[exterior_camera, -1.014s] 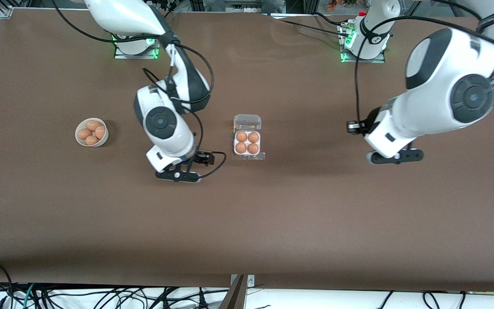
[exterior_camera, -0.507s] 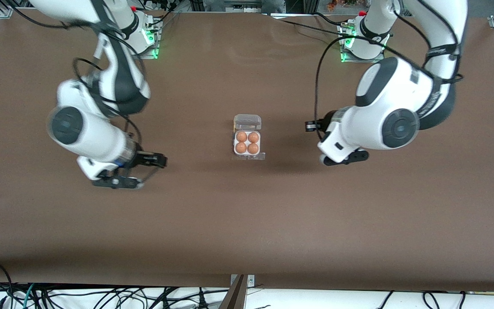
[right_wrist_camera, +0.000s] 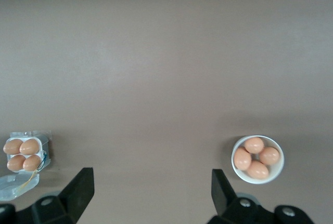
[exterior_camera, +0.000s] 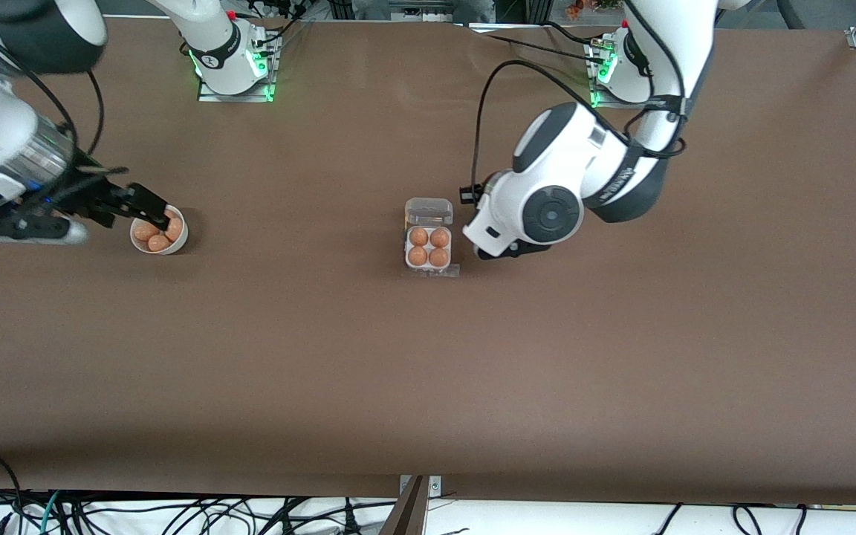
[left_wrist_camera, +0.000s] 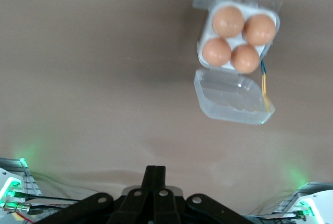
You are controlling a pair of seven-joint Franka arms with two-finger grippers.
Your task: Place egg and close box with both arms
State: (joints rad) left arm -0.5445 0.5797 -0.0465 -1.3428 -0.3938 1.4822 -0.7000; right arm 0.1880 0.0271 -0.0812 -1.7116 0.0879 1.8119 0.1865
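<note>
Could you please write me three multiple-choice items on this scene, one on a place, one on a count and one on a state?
1. Where does the bowl of eggs stand?
A. Toward the right arm's end of the table
B. Toward the left arm's end of the table
C. On top of the box

2. How many eggs lie in the box?
A. Two
B. Three
C. Four

3. How does the box's clear lid stand?
A. Open, folded back flat on the table
B. Shut over the eggs
C. Taken off and lying in the bowl

Answers: 1 A, since the bowl sits at the right arm's end with the open right hand over it. 2 C, since every cell of the white tray is filled. 3 A, since the left wrist view shows the lid lying beside the tray, with the shut left hand above the table near it.
</note>
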